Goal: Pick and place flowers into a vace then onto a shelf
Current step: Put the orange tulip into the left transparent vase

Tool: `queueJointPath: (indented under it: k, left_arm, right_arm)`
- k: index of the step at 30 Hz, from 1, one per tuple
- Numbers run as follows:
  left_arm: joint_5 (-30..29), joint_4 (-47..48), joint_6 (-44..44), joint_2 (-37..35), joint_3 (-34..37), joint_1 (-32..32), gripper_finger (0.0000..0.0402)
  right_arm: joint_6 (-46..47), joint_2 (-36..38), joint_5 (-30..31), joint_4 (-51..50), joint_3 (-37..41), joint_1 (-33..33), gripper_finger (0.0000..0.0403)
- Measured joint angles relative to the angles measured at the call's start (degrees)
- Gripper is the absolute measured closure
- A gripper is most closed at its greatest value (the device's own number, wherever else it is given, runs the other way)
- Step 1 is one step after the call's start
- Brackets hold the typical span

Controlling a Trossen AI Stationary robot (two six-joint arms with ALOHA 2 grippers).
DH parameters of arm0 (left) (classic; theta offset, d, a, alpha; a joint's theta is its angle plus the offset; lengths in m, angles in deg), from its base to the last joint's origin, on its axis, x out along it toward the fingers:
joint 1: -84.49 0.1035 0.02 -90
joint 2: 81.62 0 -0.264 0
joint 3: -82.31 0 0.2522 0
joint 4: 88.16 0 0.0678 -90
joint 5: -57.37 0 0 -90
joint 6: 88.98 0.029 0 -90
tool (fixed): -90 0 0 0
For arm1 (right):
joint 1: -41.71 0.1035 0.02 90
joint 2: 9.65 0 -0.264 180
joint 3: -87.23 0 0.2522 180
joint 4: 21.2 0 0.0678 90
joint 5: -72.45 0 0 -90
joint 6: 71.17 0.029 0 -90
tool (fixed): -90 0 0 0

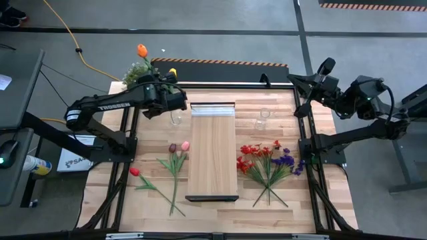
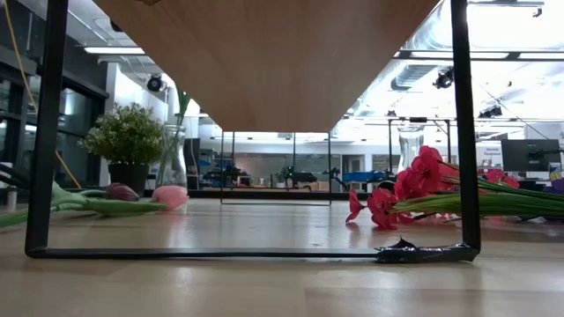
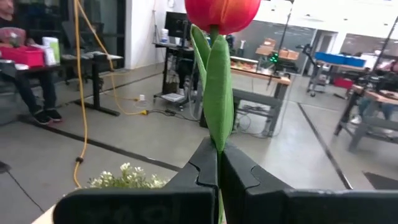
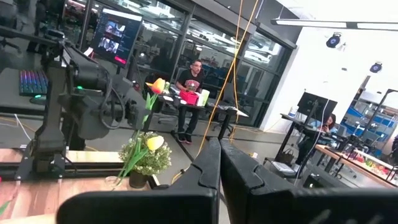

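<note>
Tabletop with three loose tulips, two glass vases; left claw pinching one orange tulip.

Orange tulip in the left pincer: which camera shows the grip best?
The left wrist view: the shut left pincer clamps the orange tulip by its stem, leaf upright. The high view shows only the bloom beyond the table's far edge. The right wrist view shows it small and distant. The low view misses it.
</note>
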Motion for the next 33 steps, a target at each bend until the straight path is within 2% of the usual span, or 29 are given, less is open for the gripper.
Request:
queueJointPath:
  k: [21, 33]
  left_arm:
    - [0.0, -0.3, 0.1, 3.4, 0.0, -0.6, 0.0369]
    - [-0.2, -0.8, 4.5, 4.2, 0.1, -2.8, 0.0368]
  right_arm:
    - [-0.4, 0.0, 0.0, -0.5, 0.0, 0.0, 0.0402]
    - [-0.5, 0.0, 0.0, -0.5, 0.0, 0.0, 0.0402]
